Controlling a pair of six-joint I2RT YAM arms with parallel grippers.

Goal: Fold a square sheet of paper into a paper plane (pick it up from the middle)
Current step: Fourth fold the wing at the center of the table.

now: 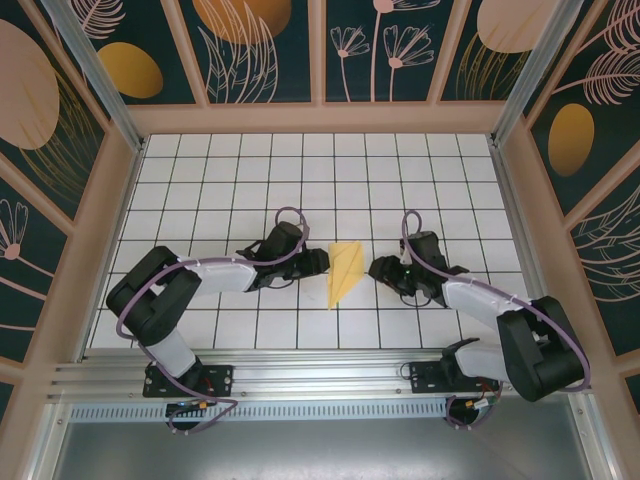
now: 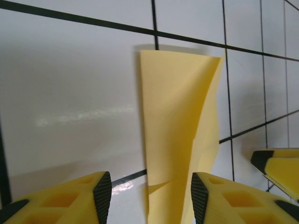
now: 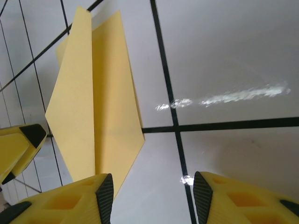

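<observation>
- The counter (image 1: 200, 200) is glossy white tile. Thin paper would likely skate across it at a nudge instead of staying put.
- The paper plane (image 1: 345, 272) lies just below the centre of the top view, between the two pincers, its point toward the lower left. In both wrist views a flap stands up off the tiles. If the creases are soft, the folds may spring open and lose the dart shape.
- The left pincer (image 2: 152, 195) is spread, with part of the plane lying between its fingers at the bottom of the frame and one finger right at the paper's edge. Any skewed move could drag or crumple it.
- The right pincer (image 3: 153, 196) is spread over bare tile, with the plane's edge just beside its lower-left finger. A sideways sweep could snag the raised flap and flip the plane.
</observation>
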